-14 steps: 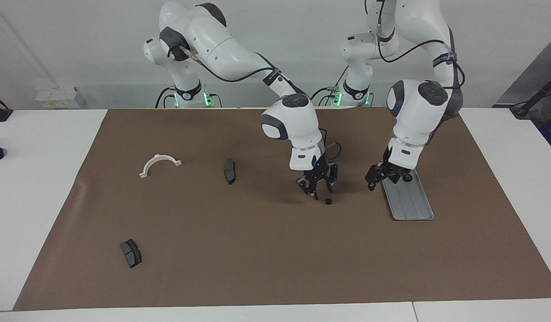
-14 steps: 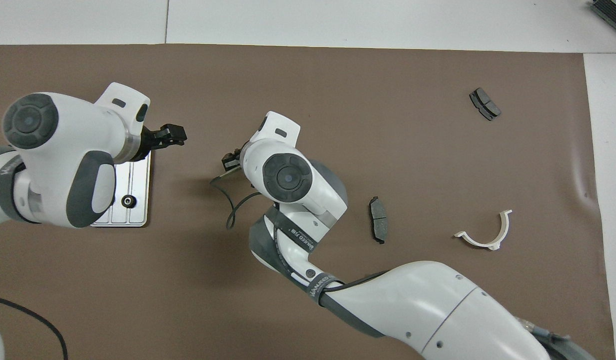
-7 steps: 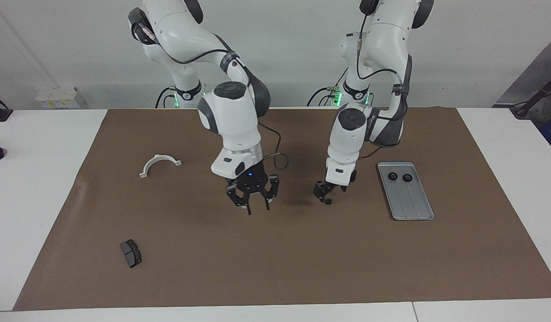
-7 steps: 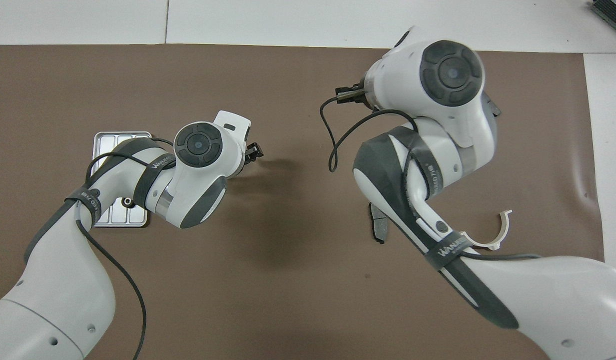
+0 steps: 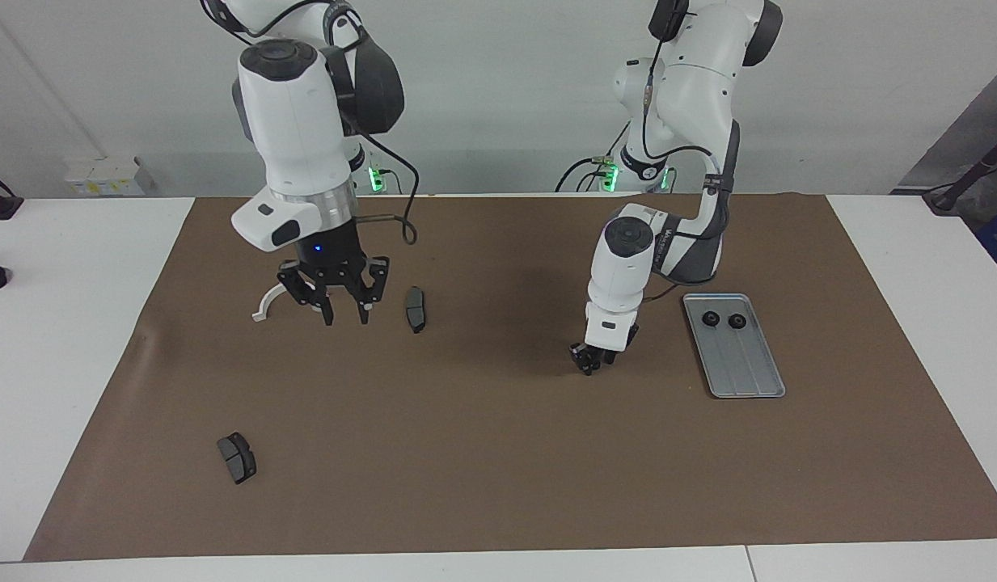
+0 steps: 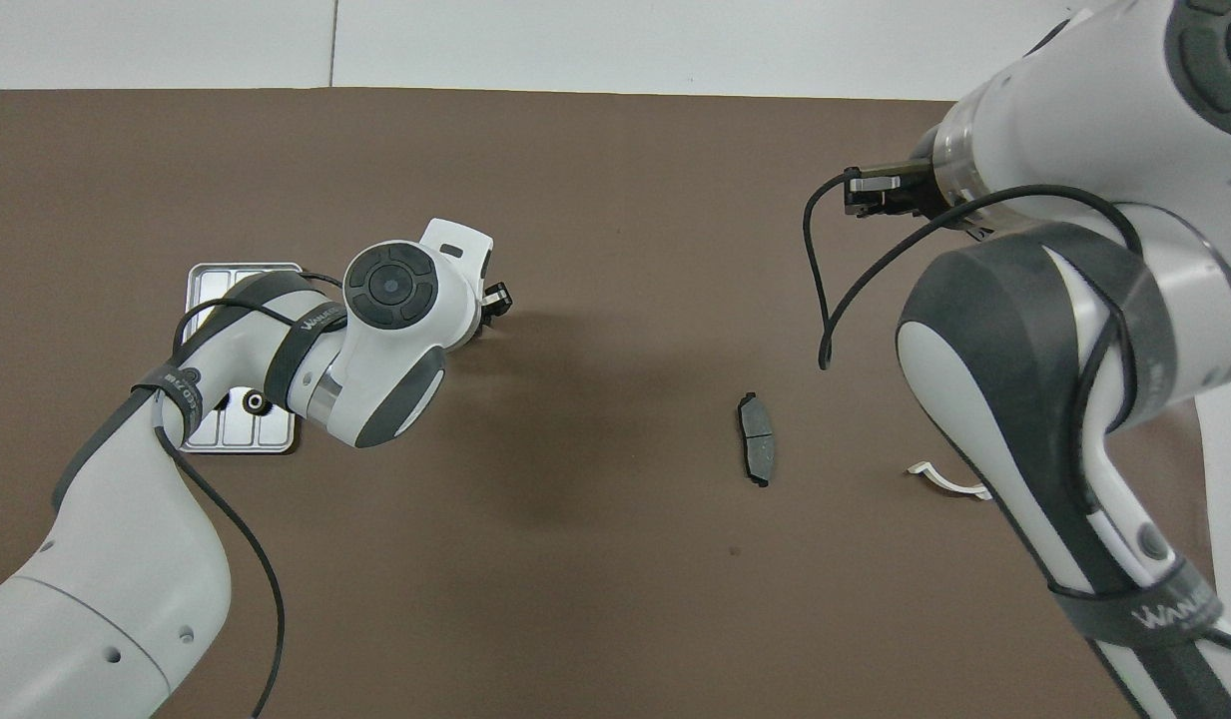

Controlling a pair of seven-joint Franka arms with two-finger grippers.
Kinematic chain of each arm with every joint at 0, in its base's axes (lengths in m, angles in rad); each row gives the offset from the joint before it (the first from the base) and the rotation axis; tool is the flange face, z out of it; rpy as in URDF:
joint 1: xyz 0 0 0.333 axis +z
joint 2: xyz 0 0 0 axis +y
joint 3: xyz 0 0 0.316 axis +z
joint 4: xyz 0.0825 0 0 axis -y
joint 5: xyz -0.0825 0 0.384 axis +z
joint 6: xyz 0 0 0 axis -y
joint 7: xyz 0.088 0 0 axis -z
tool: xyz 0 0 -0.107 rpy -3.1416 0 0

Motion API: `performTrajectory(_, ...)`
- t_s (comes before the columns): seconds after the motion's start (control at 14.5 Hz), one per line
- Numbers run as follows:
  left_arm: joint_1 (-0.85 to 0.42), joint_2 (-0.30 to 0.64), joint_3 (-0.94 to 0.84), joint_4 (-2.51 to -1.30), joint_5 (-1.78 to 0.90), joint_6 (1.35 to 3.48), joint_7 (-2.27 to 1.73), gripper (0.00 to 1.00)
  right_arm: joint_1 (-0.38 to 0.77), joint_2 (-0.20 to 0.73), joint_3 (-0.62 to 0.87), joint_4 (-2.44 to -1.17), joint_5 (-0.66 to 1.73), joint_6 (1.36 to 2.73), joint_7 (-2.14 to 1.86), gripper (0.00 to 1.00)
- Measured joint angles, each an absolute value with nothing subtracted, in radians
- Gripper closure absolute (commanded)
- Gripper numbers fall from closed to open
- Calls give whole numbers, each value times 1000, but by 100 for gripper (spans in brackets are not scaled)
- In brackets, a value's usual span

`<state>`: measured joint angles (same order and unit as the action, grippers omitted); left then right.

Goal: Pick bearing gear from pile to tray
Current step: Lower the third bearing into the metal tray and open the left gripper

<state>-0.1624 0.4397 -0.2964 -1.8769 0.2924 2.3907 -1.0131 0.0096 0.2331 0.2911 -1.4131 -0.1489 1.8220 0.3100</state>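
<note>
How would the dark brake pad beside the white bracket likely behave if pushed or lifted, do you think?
The brake pad lies flat, so a push would probably slide it, not roll it. It looks like a rigid plate, likely stiff when lifted. Its low profile may make gripping awkward.

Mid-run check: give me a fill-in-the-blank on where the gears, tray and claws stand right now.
1. The tray holds ___ gears.
2. The left claw is down at the mat beside the ___.
3. The white bracket lies toward the ___ arm's end of the table.
4. Off the tray, ___ brake pads lie on the mat.

Missing words: two; tray; right; two
</note>
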Motion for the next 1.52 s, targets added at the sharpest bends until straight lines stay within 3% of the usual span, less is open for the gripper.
performTrajectory(0.14, -162, 440, -295, -1877, 295, 2395, -1013, 100, 0, 197, 291, -1429, -119, 1770, 310, 51)
performTrajectory(0.34, -161, 436, -293, -1877, 298, 2395, -1012, 100, -42, 172, 291, -1440, -83, 1708, 309, 42)
performTrajectory(0.48, -161, 436, -293, -1877, 298, 2395, -1012, 100, -76, 160, 291, -1441, -79, 1658, 293, 30)
performTrajectory(0.55, -161, 437, -293, -1876, 298, 2393, -1012, 100, -91, 155, 291, -1441, -78, 1632, 275, 0)
performTrajectory(0.83, -126, 421, -290, -1825, 299, 2281, -957, 100, -138, 148, 291, -1441, -70, 1580, 240, 0)
performTrajectory(1.17, 104, 280, -290, -1818, 166, 2155, -583, 100, -140, 138, 241, -1444, -70, 1580, 194, 0)
performTrajectory(1.52, 272, 263, -289, -1995, 137, 2352, -271, 100, -105, 128, 68, -1475, -5, 1602, 55, 0)
